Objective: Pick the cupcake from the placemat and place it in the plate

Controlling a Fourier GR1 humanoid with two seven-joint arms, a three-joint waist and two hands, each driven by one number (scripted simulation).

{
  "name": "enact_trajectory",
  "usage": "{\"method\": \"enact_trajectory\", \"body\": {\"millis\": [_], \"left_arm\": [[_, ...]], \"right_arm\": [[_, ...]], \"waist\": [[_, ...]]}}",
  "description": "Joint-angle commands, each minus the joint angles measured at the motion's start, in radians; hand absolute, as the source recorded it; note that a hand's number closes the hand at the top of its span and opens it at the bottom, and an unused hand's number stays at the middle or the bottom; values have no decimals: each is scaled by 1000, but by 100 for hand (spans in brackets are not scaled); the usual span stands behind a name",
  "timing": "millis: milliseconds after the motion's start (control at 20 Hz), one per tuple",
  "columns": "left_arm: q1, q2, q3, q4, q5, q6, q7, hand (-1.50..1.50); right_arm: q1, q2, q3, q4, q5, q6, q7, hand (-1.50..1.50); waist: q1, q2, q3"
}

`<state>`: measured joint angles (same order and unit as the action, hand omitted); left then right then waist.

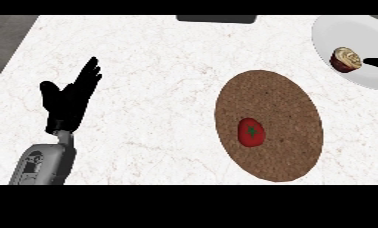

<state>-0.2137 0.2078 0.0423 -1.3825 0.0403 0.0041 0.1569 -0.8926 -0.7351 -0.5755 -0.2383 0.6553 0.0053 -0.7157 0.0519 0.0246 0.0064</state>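
Observation:
The cupcake (345, 59), with a dark red wrapper and cream swirl topping, lies tilted on its side on the white plate (330, 31) at the upper right. Only a black sliver of my right hand (372, 62) shows at the right edge, just beside the cupcake; I cannot tell whether it touches it. The round brown placemat (277, 97) lies right of centre. My left hand (68, 101) stands open at the left, fingers straight and pointing up, holding nothing.
A red tomato (251, 132) sits on the placemat's lower left part. A dark flat object (215, 18) lies at the counter's far edge. The white marble counter (155, 72) ends at the upper left, where grey floor shows.

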Motion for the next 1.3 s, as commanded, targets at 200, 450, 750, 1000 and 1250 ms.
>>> {"method": "enact_trajectory", "body": {"millis": [200, 450, 750, 1000, 1250], "left_arm": [[15, 5, 10, 36, -14, 1, -34, 0], [-6, -28, -16, 15, -29, 22, -23, 0], [-15, -5, 14, 13, -2, 2, 4, 0], [21, -17, -7, -20, -8, -6, 1, 0], [-19, 6, 16, -10, 10, -21, 29, 0]], "right_arm": [[-85, -59, -140, 77, -166, 244, 38, -150], [-87, -133, -164, 146, -202, 471, 144, -150], [13, -121, -170, 104, -222, 509, 59, -150], [47, -147, -181, 82, -239, 512, 42, -150], [81, -185, -201, 83, -258, 508, 42, -150]], "waist": [[-18, -9, -4], [-16, -4, -2], [-3, -1, -1], [2, -2, 0], [12, 7, 3]]}}
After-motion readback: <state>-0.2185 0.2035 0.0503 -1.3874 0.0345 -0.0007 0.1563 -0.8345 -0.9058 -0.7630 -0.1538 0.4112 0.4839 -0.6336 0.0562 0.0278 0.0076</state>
